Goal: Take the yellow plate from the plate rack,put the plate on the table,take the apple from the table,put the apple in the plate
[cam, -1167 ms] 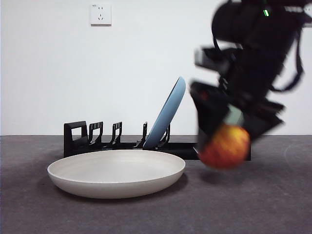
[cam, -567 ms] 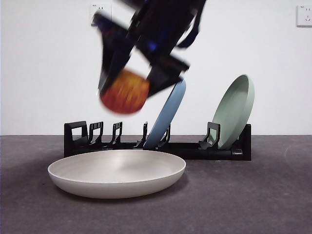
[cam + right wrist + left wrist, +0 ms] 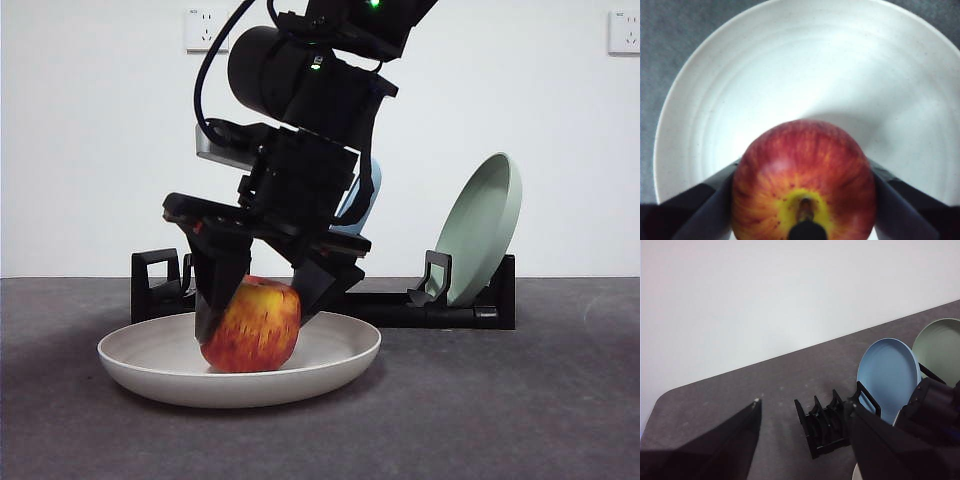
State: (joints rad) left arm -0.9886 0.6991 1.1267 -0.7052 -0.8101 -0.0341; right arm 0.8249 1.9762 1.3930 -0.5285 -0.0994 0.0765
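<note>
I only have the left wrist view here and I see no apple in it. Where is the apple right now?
Observer: The apple sits inside the yellow plate, held by the right gripper.
Operator: Is the plate out of the rack?
Observer: Yes, it lies flat on the table, in front of the plate rack.
Operator: Which way is the apple turned?
Observer: The right wrist view shows its stem end facing the camera.

A robot test bench in a lab: a bare white wall with sockets behind a dark grey table carrying staged props.
</note>
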